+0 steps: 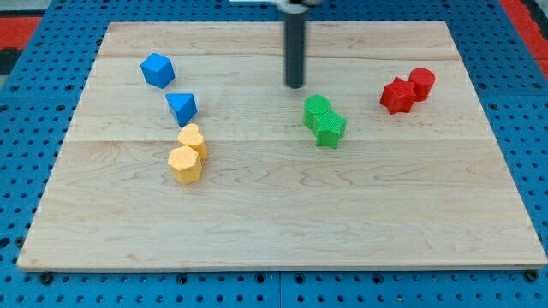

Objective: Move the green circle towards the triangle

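Observation:
The green circle [316, 109] sits right of the board's centre, touching a green star [330, 128] just below and right of it. The blue triangle [181, 107] lies at the view's left, well apart from the green circle. My tip [295, 85] is a dark rod end standing just above and left of the green circle, a small gap away, not touching it.
A blue cube-like block [157, 70] lies above the triangle. A yellow heart [193, 139] and a yellow hexagon [185, 163] touch just below the triangle. A red star [397, 96] and a red cylinder [421, 82] sit at the right. The wooden board [274, 222] has blue pegboard around it.

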